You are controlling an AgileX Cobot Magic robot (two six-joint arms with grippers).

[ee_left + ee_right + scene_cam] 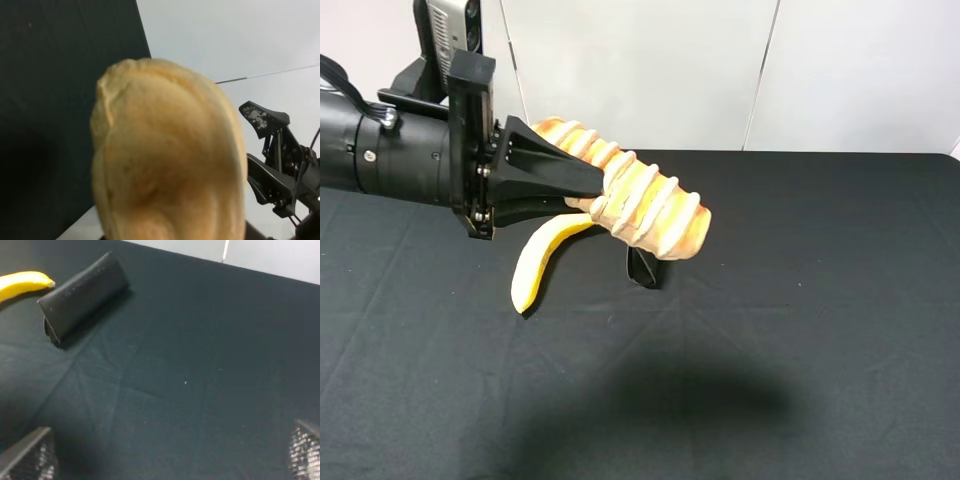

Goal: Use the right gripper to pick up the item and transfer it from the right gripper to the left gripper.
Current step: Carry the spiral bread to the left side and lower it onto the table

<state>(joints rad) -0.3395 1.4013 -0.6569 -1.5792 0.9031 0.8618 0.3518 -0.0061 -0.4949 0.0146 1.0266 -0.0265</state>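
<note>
The item [645, 205], a tan-and-cream ridged loaf, hangs in the air above the black table, tilted down to the right. My left gripper [592, 192] is shut on its left half, one wedge finger above and one below. The left wrist view is filled by the loaf's rounded end [170, 160]. My right gripper [167, 455] is out of the exterior high view. Its wrist view shows two fingertips [30, 457] far apart with only bare cloth between them, so it is open and holds nothing.
A yellow banana [542, 262] [22, 284] lies on the black tablecloth [800, 300] under the loaf. A black folded case [642, 268] [82, 292] lies beside it. Black arm hardware [277, 175] shows behind the loaf in the left wrist view.
</note>
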